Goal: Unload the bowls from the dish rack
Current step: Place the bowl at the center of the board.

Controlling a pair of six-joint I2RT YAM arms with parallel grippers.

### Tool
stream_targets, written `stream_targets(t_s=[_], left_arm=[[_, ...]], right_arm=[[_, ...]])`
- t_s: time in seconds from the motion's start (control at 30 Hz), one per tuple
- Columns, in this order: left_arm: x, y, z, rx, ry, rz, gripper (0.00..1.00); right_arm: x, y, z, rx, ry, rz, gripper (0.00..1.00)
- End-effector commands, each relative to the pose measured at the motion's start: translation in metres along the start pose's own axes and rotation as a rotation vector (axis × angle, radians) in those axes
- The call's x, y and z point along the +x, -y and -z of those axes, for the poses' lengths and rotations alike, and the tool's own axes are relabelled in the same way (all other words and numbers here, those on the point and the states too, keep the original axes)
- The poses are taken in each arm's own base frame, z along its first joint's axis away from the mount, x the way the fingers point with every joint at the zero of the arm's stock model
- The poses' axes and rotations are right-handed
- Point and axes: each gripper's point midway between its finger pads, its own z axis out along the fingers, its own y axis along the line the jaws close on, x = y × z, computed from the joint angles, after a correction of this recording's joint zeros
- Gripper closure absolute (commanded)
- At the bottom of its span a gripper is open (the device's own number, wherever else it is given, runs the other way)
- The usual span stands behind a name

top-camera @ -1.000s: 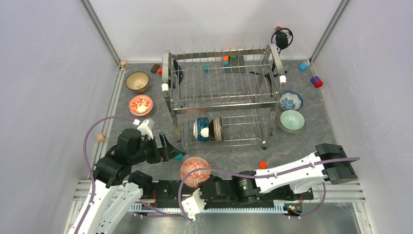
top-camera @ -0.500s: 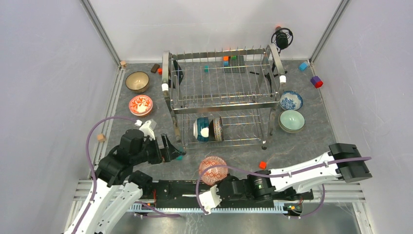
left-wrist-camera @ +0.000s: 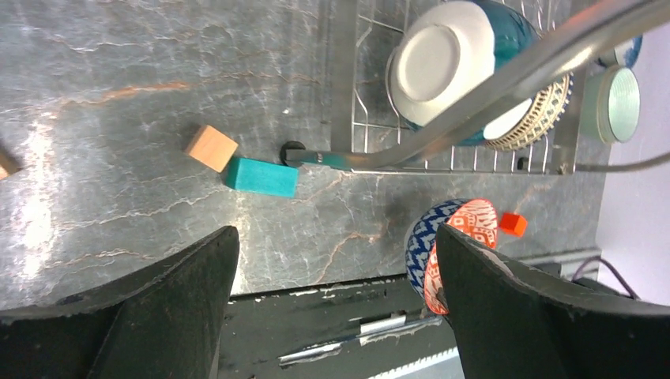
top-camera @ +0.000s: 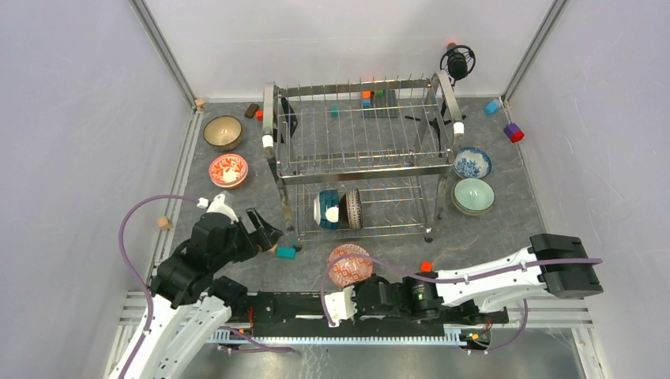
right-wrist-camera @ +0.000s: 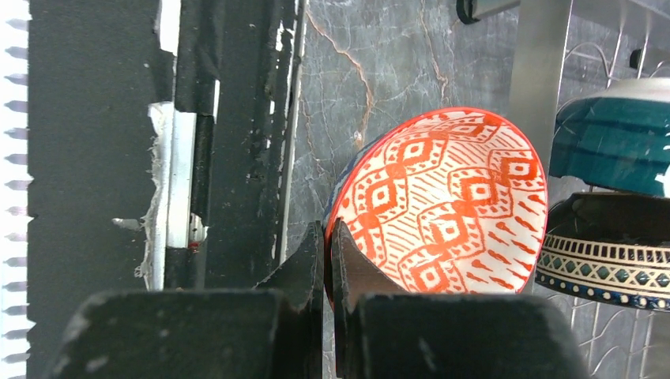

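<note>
So the right fingers [right-wrist-camera: 312, 264] are clamped on the rim of the red-and-white bowl [right-wrist-camera: 450, 205], which is tipped on edge just in front of the dish rack [top-camera: 359, 175]. Can't tell if it touches the worktop [left-wrist-camera: 118, 118]. I'd level it, lower gently, then release, clear of the orange block [top-camera: 427, 267]. The left fingers [left-wrist-camera: 182, 292] are spread wide and empty, off the rack's front-left corner. A teal bowl [top-camera: 326, 209] and a patterned bowl [top-camera: 353, 208] sit in its lower tier.

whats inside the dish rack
Lower tier of the dish rack: a teal bowl and a patterned bowl, standing on edge. A dark item on the upper tier is too obscured to name.
</note>
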Motion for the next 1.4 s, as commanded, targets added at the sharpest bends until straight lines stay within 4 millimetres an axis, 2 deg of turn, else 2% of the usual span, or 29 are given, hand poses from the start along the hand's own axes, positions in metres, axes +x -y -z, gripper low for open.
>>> stream_targets(t_s=[0.0,0.27,0.67,0.8,0.9,1.1,1.2,1.37], left_arm=[[-0.024,-0.007,0.009,-0.064,0.131,0.091,0.0],[-0.034,-0.014,0.015,-0.082,0.215,0.138,0.0],[-0.033,-0.013,0.002,-0.095,0.183,0.111,0.0],[-0.035,-0.011,0.002,-0.084,0.192,0.107,0.0],[-0.037,-0.011,0.003,-0.081,0.203,0.106,0.0],[-0.039,-0.01,0.004,-0.079,0.211,0.096,0.0],[-0.043,-0.009,0.007,-0.082,0.226,0.087,0.0],[-0.057,0.003,0.012,-0.033,0.275,0.033,0.0]], right_arm=[[-0.017,0.012,0.001,0.044,0.085,-0.071,1.0],[-0.008,0.004,-0.002,0.016,0.05,-0.076,1.0],[0.007,-0.002,-0.011,0.008,-0.008,-0.106,0.99],[0.01,-0.003,-0.011,0.011,-0.016,-0.113,0.91],[0.009,-0.001,-0.01,0.021,-0.013,-0.123,0.82],[0.001,0.005,-0.005,0.034,0.014,-0.156,0.58],[-0.012,0.011,0.005,0.043,0.06,-0.2,0.46],[-0.05,0.038,0.038,0.101,0.247,-0.331,0.39]])
